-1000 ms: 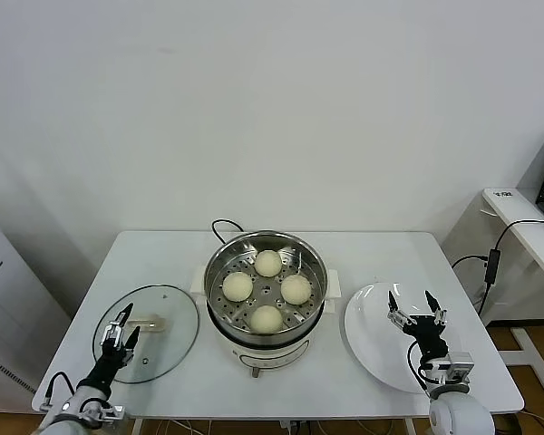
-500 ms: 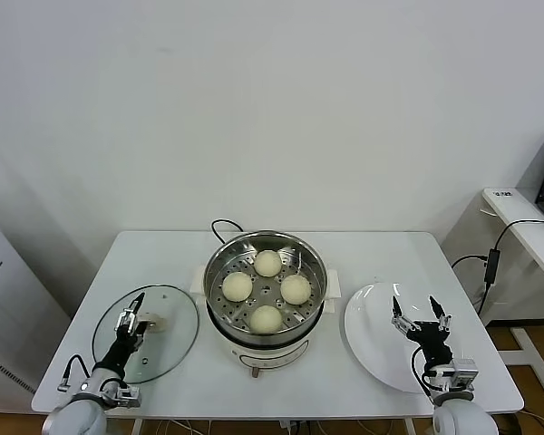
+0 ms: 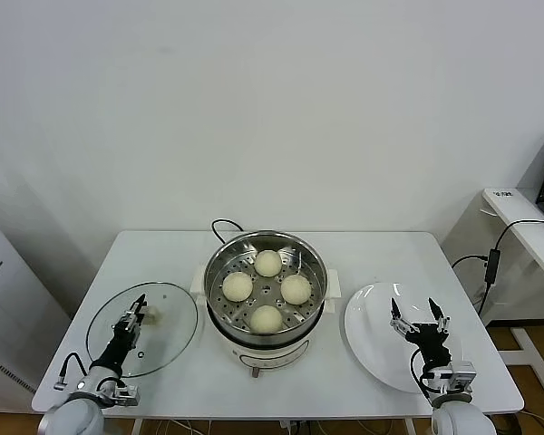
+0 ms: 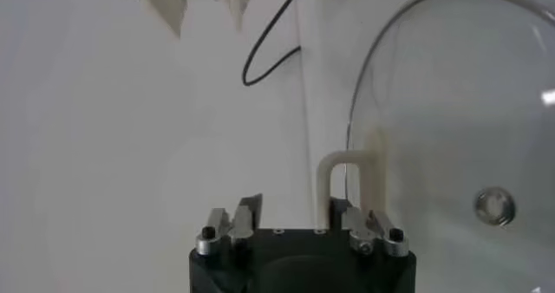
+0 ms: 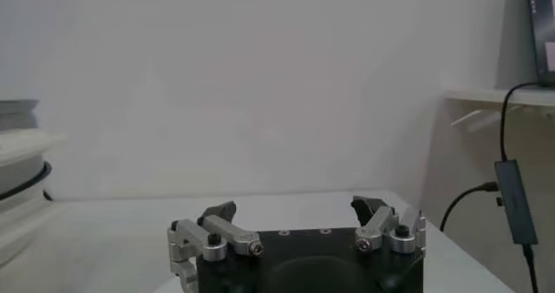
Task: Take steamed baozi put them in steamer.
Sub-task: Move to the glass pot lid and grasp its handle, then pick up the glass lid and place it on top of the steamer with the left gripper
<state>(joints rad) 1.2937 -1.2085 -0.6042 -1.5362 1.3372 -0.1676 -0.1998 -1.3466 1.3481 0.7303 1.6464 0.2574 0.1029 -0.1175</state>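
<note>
Several cream-white steamed baozi (image 3: pixel 268 263) lie on the perforated tray inside the shiny steamer (image 3: pixel 214 279) at the table's middle. My left gripper (image 3: pixel 131 317) is at the round glass lid (image 3: pixel 163 349) on the left. In the left wrist view its jaws (image 4: pixel 297 210) are narrowed around the lid's cream handle (image 4: pixel 347 159), with one finger against it. The lid (image 4: pixel 460 104) looks slightly tipped. My right gripper (image 3: pixel 415 314) hovers open and empty over the white plate (image 3: pixel 367 340); the right wrist view shows nothing between its spread fingers (image 5: pixel 295 208).
The steamer's black cord (image 3: pixel 222 227) runs off behind it toward the wall. A side desk with cables (image 3: pixel 526 227) stands to the right of the table. The table's front edge (image 3: pixel 272 403) lies close to both grippers.
My left gripper moved in onto the lid's handle and narrowed its jaws around it; the lid shifted slightly left and tipped. The right gripper drew back a little and stayed open.
</note>
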